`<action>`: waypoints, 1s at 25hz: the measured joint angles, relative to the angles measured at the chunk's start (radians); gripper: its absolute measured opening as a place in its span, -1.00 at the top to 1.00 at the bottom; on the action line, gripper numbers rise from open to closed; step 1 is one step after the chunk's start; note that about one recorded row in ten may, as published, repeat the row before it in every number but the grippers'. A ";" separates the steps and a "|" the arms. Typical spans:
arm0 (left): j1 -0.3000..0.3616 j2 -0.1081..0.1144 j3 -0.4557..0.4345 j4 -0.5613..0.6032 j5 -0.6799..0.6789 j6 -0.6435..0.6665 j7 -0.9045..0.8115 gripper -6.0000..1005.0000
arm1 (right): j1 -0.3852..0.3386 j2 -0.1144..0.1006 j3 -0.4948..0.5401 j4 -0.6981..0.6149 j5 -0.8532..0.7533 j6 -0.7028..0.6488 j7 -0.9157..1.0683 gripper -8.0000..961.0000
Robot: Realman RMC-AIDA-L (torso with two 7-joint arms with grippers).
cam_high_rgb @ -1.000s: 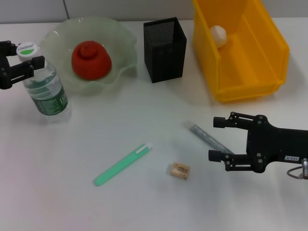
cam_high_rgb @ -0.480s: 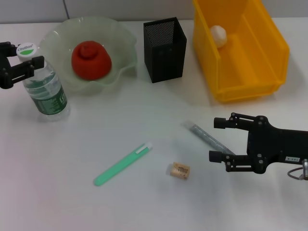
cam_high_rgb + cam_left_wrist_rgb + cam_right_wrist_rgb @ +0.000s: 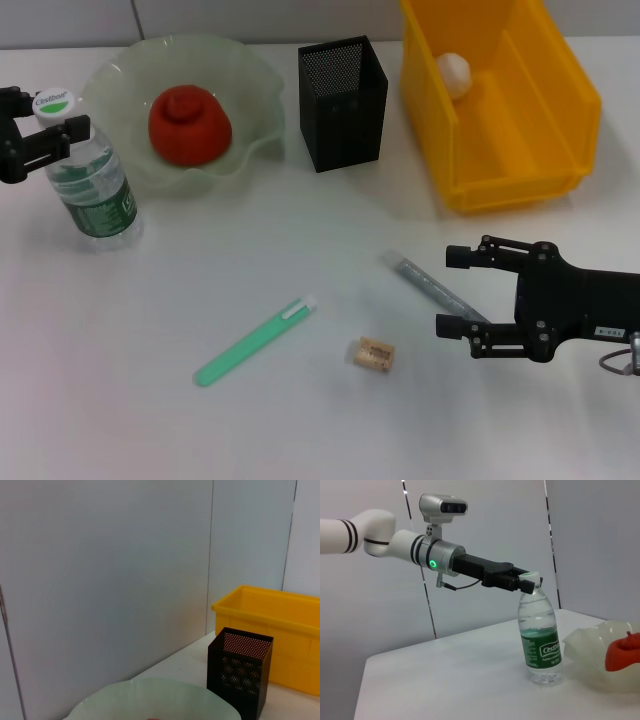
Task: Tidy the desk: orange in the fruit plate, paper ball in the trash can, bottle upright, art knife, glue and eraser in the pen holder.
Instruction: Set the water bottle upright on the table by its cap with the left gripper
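Left pincer [image 3: 45,125] clamped on the upright bottle [image 3: 92,185] at its neck — right pincer [image 3: 452,290] apart, beside the glue [image 3: 430,285].

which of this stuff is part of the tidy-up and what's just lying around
Part of the job:
orange in the fruit plate
paper ball in the trash can
bottle, upright, left gripper at its cap
pen holder
eraser
green stick and clear tube, seemingly the art knife and glue
right gripper, open, at the tube's end

Just lying about:
nothing visible on the white desk
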 joint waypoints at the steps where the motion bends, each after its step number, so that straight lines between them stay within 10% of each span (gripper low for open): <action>1: 0.000 0.000 0.000 -0.001 0.000 0.000 0.000 0.09 | 0.001 0.000 0.000 0.000 0.000 0.000 0.000 -0.69; 25: 0.000 0.008 0.006 -0.002 0.002 -0.001 -0.011 0.09 | 0.000 0.002 0.002 0.000 0.000 0.002 0.000 -0.69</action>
